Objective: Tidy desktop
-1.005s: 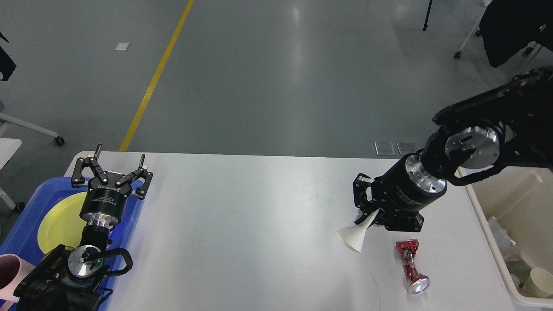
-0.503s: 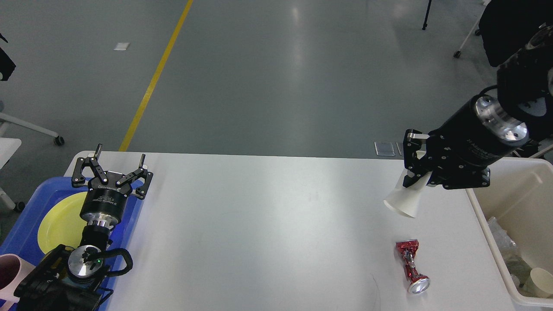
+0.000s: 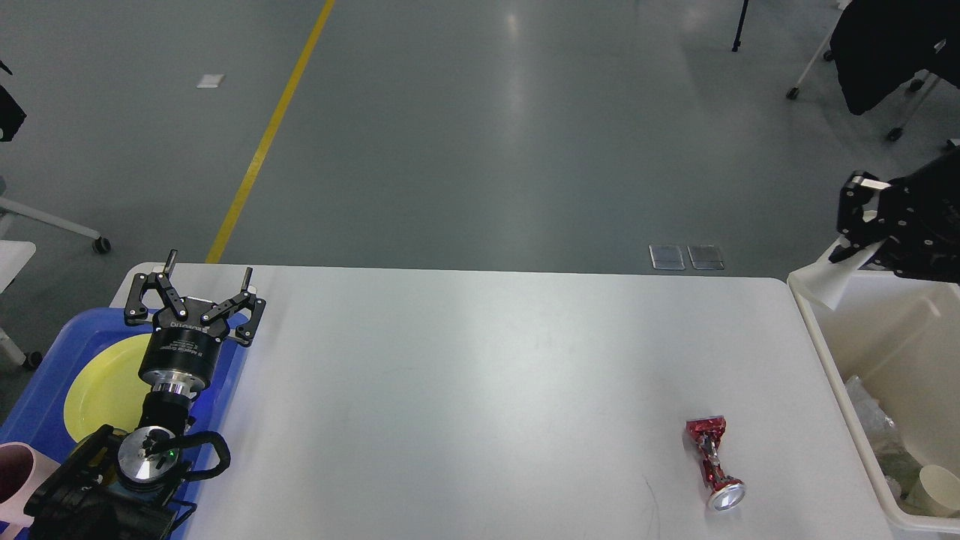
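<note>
The white desktop (image 3: 487,375) fills the lower middle of the head view. A crushed red can (image 3: 712,463) lies on it near the front right. My right gripper (image 3: 857,236) is at the right edge, raised above the table's far right corner. It is shut on a squashed white paper cup (image 3: 836,279), which hangs over the far left corner of the cream bin (image 3: 825,352). My left gripper (image 3: 208,268) stands open with nothing in it, over the far edge of the blue tray (image 3: 45,390).
The blue tray holds a yellow plate (image 3: 101,382), and a pink cup (image 3: 15,472) stands at its front. The cream bin holds clear plastic wrapping and a paper cup (image 3: 937,487). Chair legs and a yellow floor line lie beyond the table.
My right gripper lifted the white paper cup off the table beside the red can and carried it up and right to the bin's corner. The left arm stayed still.
</note>
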`<state>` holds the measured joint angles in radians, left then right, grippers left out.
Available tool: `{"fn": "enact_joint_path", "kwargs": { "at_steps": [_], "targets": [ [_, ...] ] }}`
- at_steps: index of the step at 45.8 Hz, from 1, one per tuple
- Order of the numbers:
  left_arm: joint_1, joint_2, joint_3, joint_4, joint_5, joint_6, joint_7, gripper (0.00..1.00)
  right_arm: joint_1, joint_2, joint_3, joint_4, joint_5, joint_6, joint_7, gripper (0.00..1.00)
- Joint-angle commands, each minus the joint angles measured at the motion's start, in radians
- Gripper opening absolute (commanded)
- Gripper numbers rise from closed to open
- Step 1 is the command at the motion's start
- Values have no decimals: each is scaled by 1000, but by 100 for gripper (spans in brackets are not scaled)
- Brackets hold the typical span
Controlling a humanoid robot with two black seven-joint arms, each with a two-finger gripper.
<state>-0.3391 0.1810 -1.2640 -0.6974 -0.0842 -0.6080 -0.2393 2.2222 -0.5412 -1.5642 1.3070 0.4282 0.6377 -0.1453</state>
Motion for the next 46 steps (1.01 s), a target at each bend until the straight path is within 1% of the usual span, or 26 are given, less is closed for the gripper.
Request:
{"fn": "enact_joint_path", "kwargs": {
  "at_steps": [1,8,19,24,29,31,34,40,44,46],
  "targets": [
    [0,0,0,-1,0,-1,0,96,-186,-111,48,-193,-11,-3,0,0],
    [0,0,0,1,0,-1,0,96,-465,-164,186,-423,-11,-3,1,0],
    [0,0,0,1,0,1,0,96,-929,-163,423,-785,-12,-3,1,0],
    [0,0,0,1,0,1,0,96,-1128,-131,483,-961,-12,-9,0,0],
    [0,0,0,1,0,1,0,96,-1308,-27,509,-1129,-12,-52,0,0],
    [0,0,0,1,0,1,0,96,-1384,10,523,-1192,-11,-103,1,0],
    [0,0,0,1,0,1,0,96,-1469,39,535,-1232,-12,-203,0,0],
    [0,0,0,1,0,1,0,96,-1596,115,520,-1235,-38,-461,-2,0],
    [0,0,0,1,0,1,0,96,-1641,139,520,-1235,-80,-574,-2,0],
    [0,0,0,1,0,1,0,96,-1659,150,521,-1235,-94,-608,-2,0]
  ]
}}
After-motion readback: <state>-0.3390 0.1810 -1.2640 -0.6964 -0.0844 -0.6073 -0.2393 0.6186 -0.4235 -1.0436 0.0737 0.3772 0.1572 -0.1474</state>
